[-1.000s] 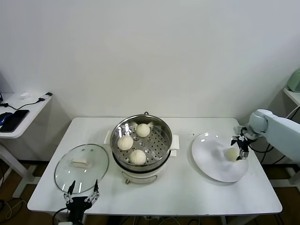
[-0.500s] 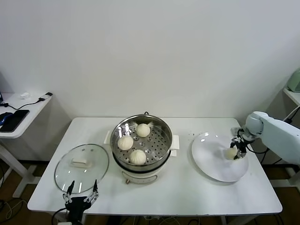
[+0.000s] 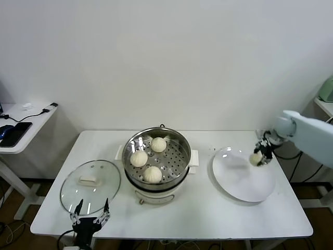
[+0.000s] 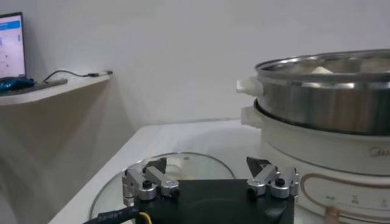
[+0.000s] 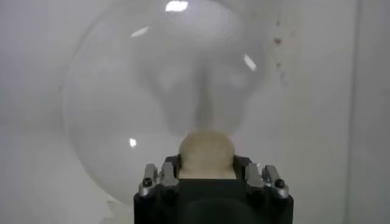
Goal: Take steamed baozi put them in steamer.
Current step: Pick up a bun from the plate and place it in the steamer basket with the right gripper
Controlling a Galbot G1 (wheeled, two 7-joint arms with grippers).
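The steamer [image 3: 157,159] at table centre holds three baozi on its tray, while the right gripper [image 3: 259,154], clamped across the sides of the fourth baozi [image 5: 206,152], holds it above the white plate [image 3: 237,182]; soft, light dough, judged easily dented.

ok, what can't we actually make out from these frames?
- Right gripper fingertips: in the right wrist view the cream-white dough bun covers them.
- Perforated tray inside the shiny steel steamer pot: left wrist view sits below the rim; wall hides it.
- Round glass lid: left gripper body and frame bottom cut it off.
- Flat white plate: near rim hidden behind the right gripper.
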